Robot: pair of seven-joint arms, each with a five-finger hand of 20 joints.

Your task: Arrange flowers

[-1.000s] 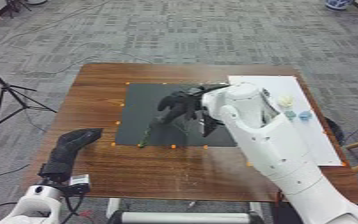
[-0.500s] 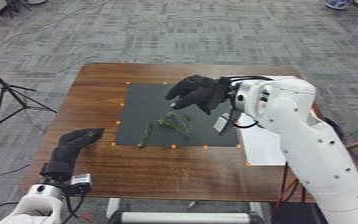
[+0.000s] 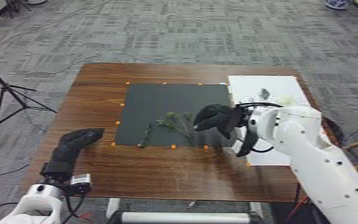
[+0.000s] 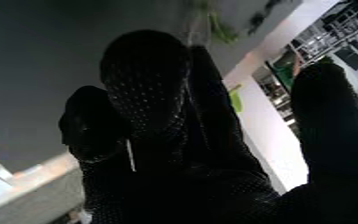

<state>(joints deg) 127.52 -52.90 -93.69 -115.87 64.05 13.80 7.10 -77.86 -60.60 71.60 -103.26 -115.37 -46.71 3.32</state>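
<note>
we list, near to far: right hand [image 3: 214, 118], over the right part of the dark mat [image 3: 162, 100], fingers [image 4: 144, 75] and thumb apart, nothing clamped. just left of it, on the mat: branching green sprigs [image 3: 170, 122]. farther left: one thin green stem [image 3: 145, 136], lying flat. right of it, farther forward, on the white board [image 3: 269, 82]: pale flowers [image 3: 287, 100]. well left of it: left hand [image 3: 72, 142], fingers relaxed.

Right hand [image 3: 215, 118] mid-frame, left hand [image 3: 76, 142] at left.
Right arm [image 3: 313, 155] slants up from lower right, hand pointing left, fingers loosely bent, thumb apart. Left arm [image 3: 35, 202] low in lower left corner, hand angled up and right, fingers extended together.
</note>
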